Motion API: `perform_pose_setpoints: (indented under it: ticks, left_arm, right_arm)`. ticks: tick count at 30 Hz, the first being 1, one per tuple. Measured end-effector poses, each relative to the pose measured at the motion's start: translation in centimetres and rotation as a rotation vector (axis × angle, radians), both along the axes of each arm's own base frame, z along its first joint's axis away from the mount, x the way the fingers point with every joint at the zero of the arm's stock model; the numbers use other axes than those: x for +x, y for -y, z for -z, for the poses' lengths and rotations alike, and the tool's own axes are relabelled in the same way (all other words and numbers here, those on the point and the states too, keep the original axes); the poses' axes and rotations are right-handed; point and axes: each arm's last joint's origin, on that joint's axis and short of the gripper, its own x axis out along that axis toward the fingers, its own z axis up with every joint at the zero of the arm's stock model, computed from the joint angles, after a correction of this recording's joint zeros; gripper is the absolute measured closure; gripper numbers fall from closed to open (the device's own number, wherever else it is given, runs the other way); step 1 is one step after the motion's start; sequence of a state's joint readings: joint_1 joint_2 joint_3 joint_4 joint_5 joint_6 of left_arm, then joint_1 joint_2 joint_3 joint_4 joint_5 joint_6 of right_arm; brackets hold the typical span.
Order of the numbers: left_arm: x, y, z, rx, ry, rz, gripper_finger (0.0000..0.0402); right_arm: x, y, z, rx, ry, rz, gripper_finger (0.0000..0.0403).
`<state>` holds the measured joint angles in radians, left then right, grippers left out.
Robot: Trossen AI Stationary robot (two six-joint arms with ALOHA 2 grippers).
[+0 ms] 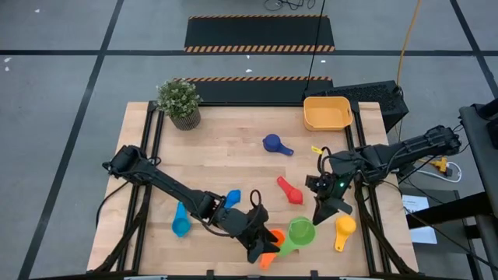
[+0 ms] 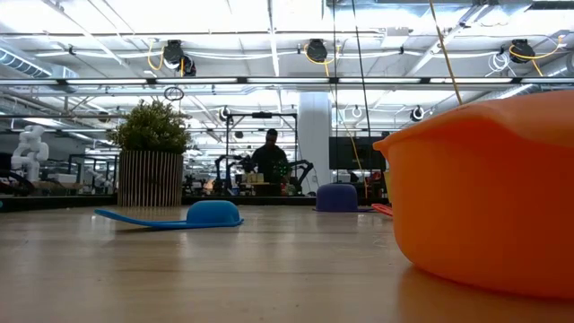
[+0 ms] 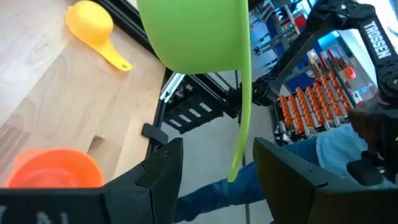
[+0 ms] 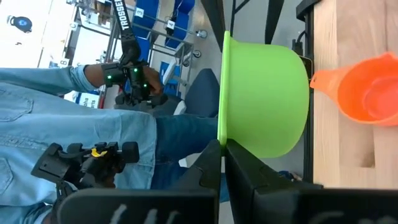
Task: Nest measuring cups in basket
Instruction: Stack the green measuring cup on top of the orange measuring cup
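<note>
Bench (image 1: pixel 233 132), near edge: green cup (image 1: pixel 300 232) (handle toward left hand (image 1: pixel 261 247), half open around it); right hand (image 1: pixel 325 211) pinches its rim.

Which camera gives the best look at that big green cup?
The right wrist view: the green cup shows whole, side on, its rim pinched. The left wrist view crops its bowl, the high view shows it small, and the low view misses it.

My work surface: pale wood table (image 1: pixel 233 155). Landmark is the basket (image 1: pixel 327 113) at its far edge. Potted plant (image 1: pixel 180 103) well left of it; dark blue cup (image 1: pixel 275 144), red cup (image 1: pixel 290 190), yellow cup (image 1: pixel 343 230) lie nearer me.
</note>
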<state>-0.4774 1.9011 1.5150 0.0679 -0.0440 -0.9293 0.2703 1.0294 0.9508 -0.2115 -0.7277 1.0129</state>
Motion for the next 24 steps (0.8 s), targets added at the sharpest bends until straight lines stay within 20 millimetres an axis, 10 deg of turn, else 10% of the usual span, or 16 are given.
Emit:
perform_pose_setpoints:
  ticks: [24]
  left_arm:
    - [0.07,0.67,0.78,0.003,-0.005,0.065,0.0392]
  right_arm:
    - [0.00,0.03,0.03,-0.025,0.034,-0.004,0.0403]
